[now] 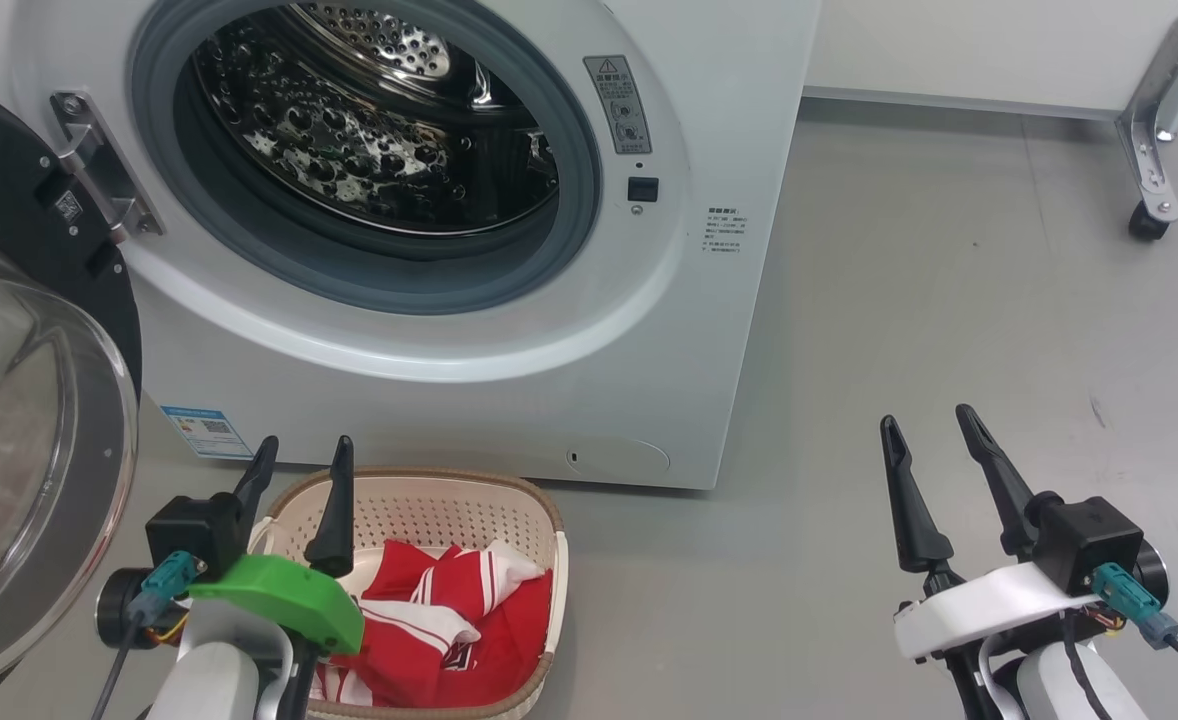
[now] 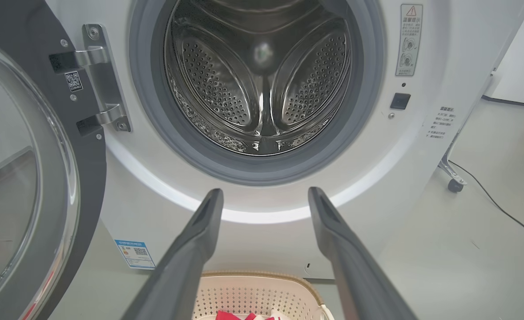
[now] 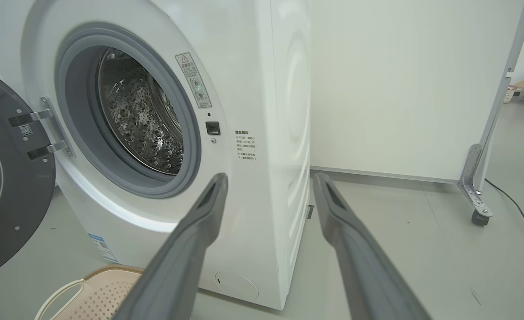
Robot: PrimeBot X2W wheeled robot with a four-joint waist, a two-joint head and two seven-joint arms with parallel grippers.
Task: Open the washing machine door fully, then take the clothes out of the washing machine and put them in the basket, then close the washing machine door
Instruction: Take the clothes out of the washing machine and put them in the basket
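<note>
Door: large round black-rimmed door (image 1: 19, 400) w/ bulging clear glass bowl; stands wide open at 9 o'clock in head view, hinged to machine's left.
Machine: big white boxy front-loader (image 1: 719, 150); perforated steel drum (image 1: 369, 130) at 11 o'clock, looks empty.
Clothes: bright red-and-white striped fabric garment (image 1: 449, 615), lying in basket at 7 o'clock.
Basket: small cream perforated plastic basket (image 1: 429, 515) w/ brown woven-look rim, just in front of machine.
L claw (image 1: 306, 450): fingers spread wide, nothing held, over basket's 9 o'clock side.
R claw (image 1: 929, 420): spread wide, empty, at 4 o'clock, well apart from machine.
Step (est.): only door closing left.
Risk: glossy rim is slick, so fingers may skid off; weak push may not latch; L arm sits in door's swing path and could get clipped.
</note>
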